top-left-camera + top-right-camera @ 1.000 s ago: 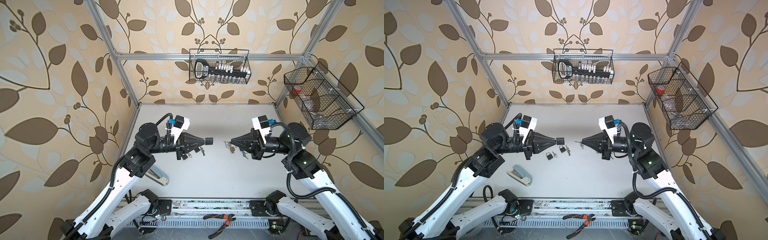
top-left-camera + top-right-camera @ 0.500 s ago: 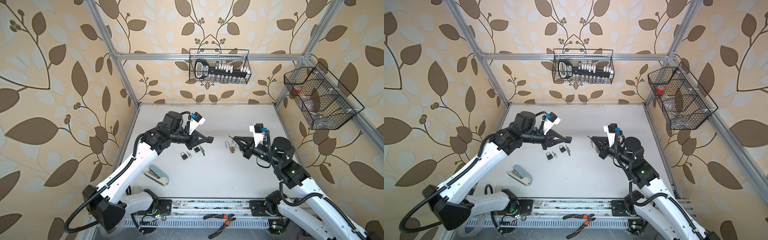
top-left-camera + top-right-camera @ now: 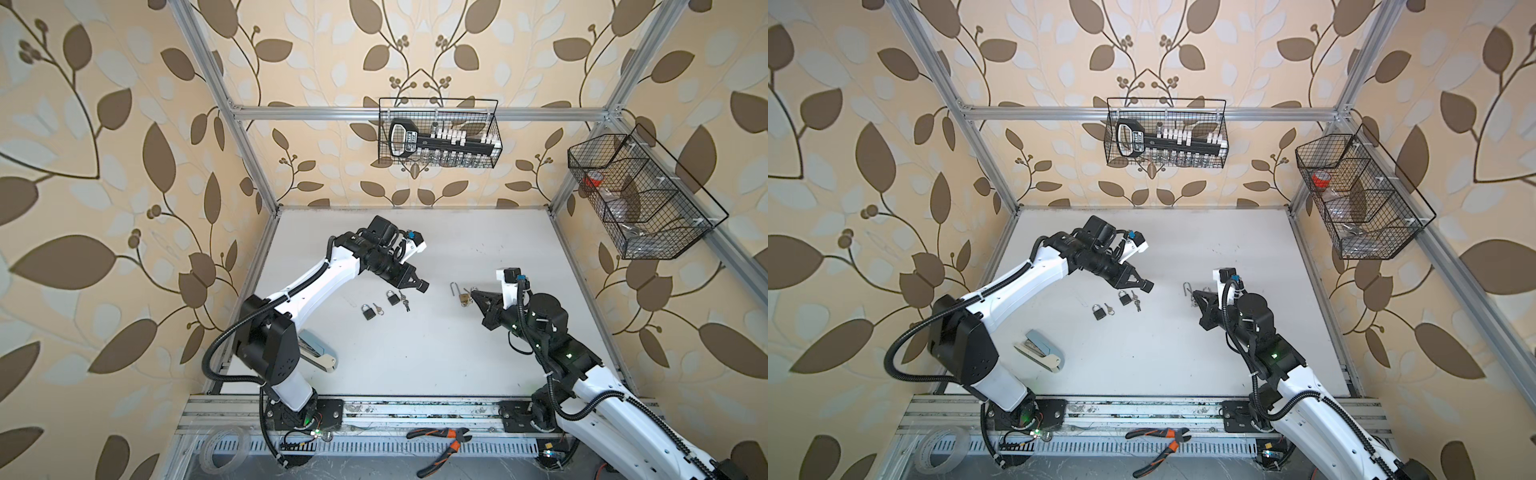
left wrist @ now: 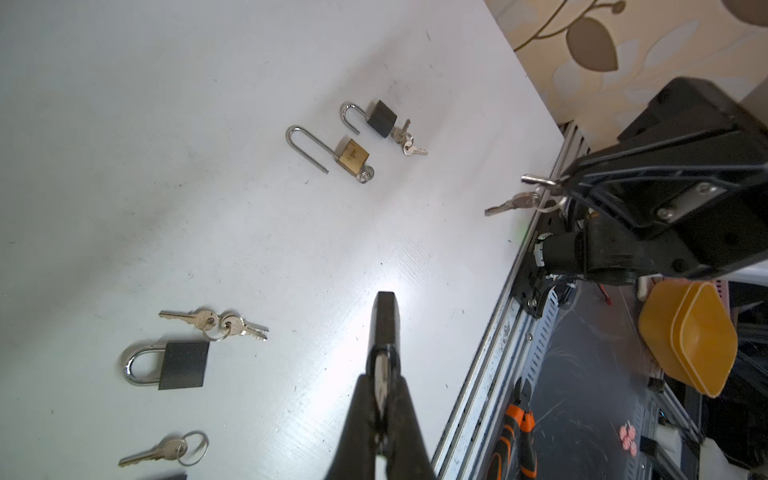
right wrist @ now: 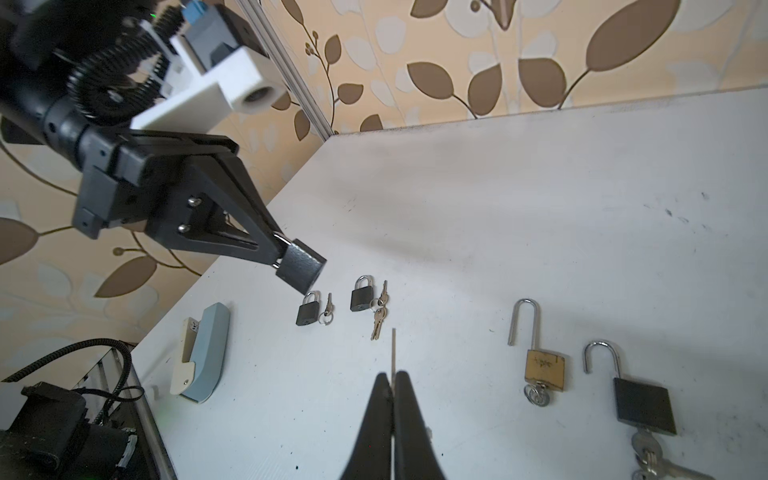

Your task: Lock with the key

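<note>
Right wrist view: left gripper [image 5: 279, 249], jaws clamped on the shackle of a dark padlock [image 5: 301, 266] held above the table [image 5: 540, 208]; right gripper [image 5: 392, 380], jaws pinched together on the key [image 5: 393, 349], blade forward, well apart from the padlock. Step judged as setting down: keep the key clear of the padlock, lower both to the table, and only then open the jaws. Containers, in a top view: rear wire basket [image 3: 438, 101] holding a black socket rack [image 3: 444, 143]; side wire basket [image 3: 656, 241], a red item [image 3: 592, 183] in its rear compartment, other contents clear and indistinct.

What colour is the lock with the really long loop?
Golden brass padlock, with a silver loop. The right wrist view shows it best.
</note>
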